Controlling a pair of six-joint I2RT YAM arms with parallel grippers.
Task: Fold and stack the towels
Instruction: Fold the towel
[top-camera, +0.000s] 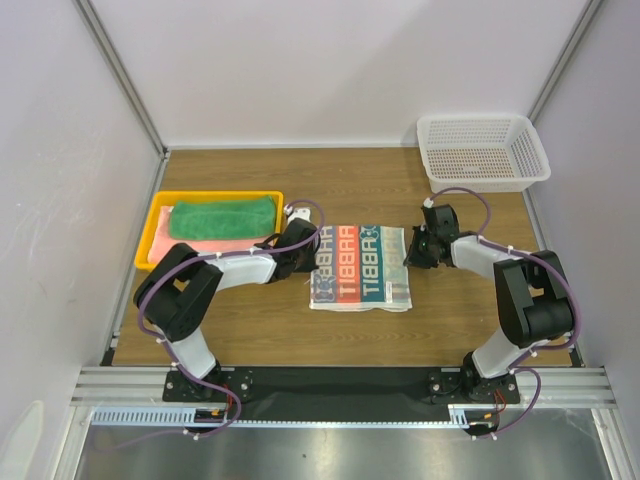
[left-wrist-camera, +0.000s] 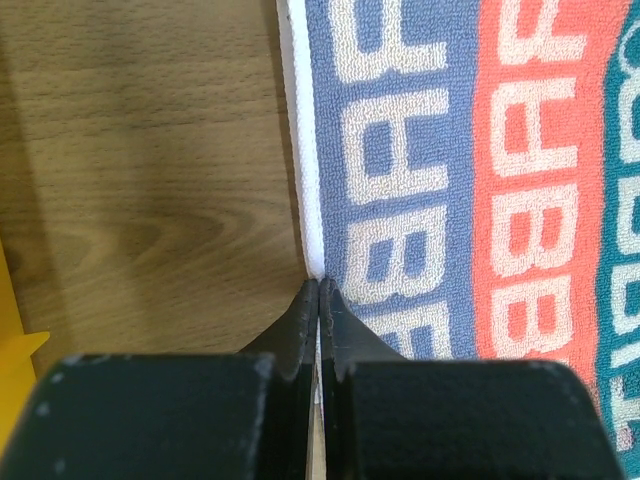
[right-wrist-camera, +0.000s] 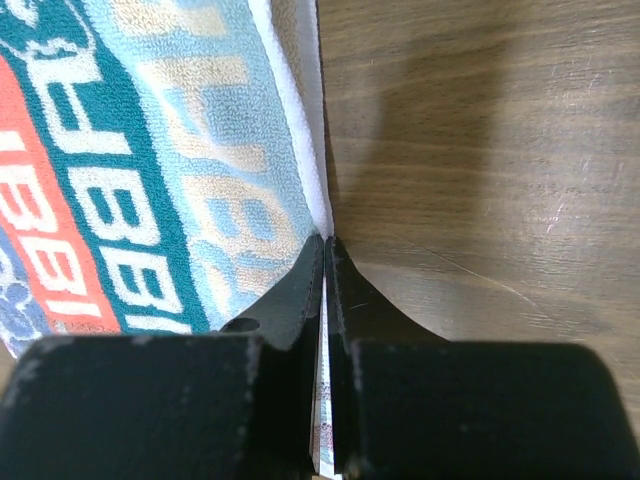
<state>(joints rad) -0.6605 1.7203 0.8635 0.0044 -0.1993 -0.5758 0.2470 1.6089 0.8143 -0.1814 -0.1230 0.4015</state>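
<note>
At mid-table, the patterned towel (top-camera: 360, 268) is found lying flat and folded, its left hem nipped between the closed fingers of the left gripper (left-wrist-camera: 319, 290) and its right hem likewise by the right gripper (right-wrist-camera: 326, 245) (only the very edge appears caught on either side). Should the cloth be lifted, a hem could be pulled free of so shallow a hold, or the layers dragged askew if the arms are not moved evenly. A sagging middle could also be snagged on the rim of the yellow tray (top-camera: 215, 195), where the green towel (top-camera: 222, 215) is laid over the salmon-pink towel (top-camera: 190, 243).
</note>
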